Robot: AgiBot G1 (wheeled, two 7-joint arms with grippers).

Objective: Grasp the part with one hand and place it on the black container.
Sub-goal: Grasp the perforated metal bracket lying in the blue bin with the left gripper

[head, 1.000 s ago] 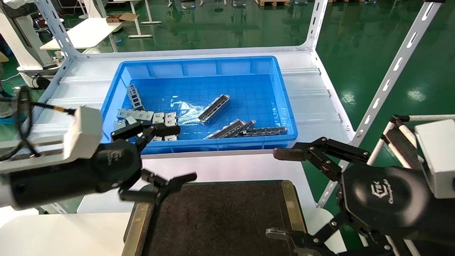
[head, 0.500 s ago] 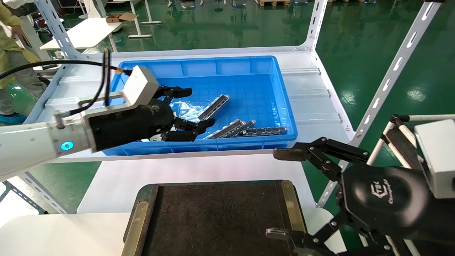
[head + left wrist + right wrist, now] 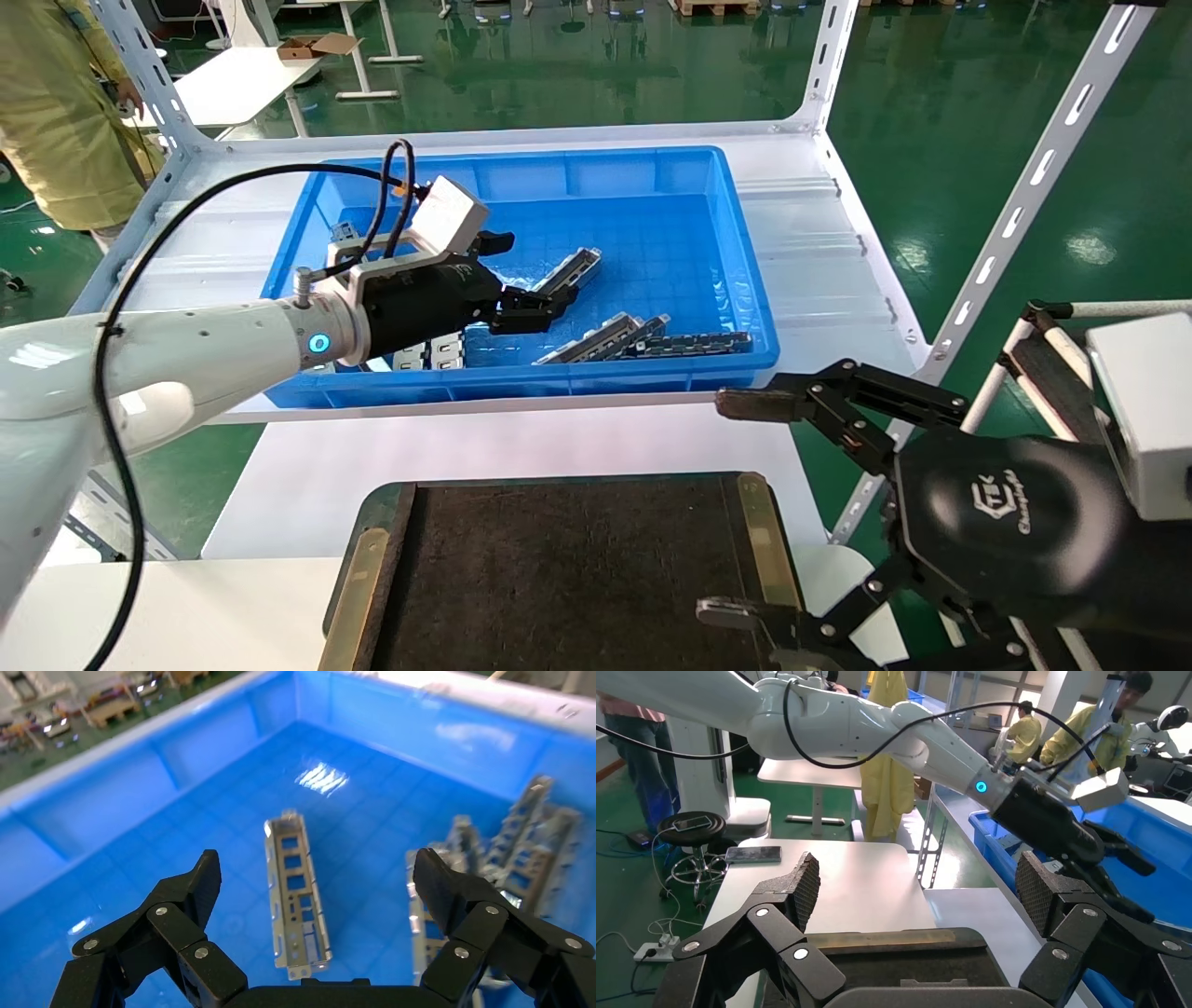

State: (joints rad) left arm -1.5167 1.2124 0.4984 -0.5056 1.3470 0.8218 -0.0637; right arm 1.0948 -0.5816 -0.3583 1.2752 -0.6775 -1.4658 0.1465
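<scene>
The part [image 3: 572,270], a slim silver channel bar with rectangular cut-outs, lies flat on the floor of the blue bin. In the left wrist view the part [image 3: 295,888] lies between my open fingers, below them and untouched. My left gripper [image 3: 535,278] is open and empty, reaching into the bin just above the part's near end; it also shows in its wrist view [image 3: 318,871]. The black container [image 3: 577,559] with brass side strips lies at the table's front. My right gripper [image 3: 728,508] is open and empty beside the container's right edge, and also shows in the right wrist view [image 3: 917,881].
The blue bin [image 3: 521,160] stands on a white shelf. It holds more silver parts [image 3: 605,337], a dark chain-like strip [image 3: 694,343] and parts at the left [image 3: 430,354]. Slotted shelf uprights [image 3: 1034,186] stand at the right. A person in yellow [image 3: 56,102] stands far left.
My left arm has moved from beside the black container down and forward into the blue bin, ending over the part with its jaws open. The right arm has not moved.
</scene>
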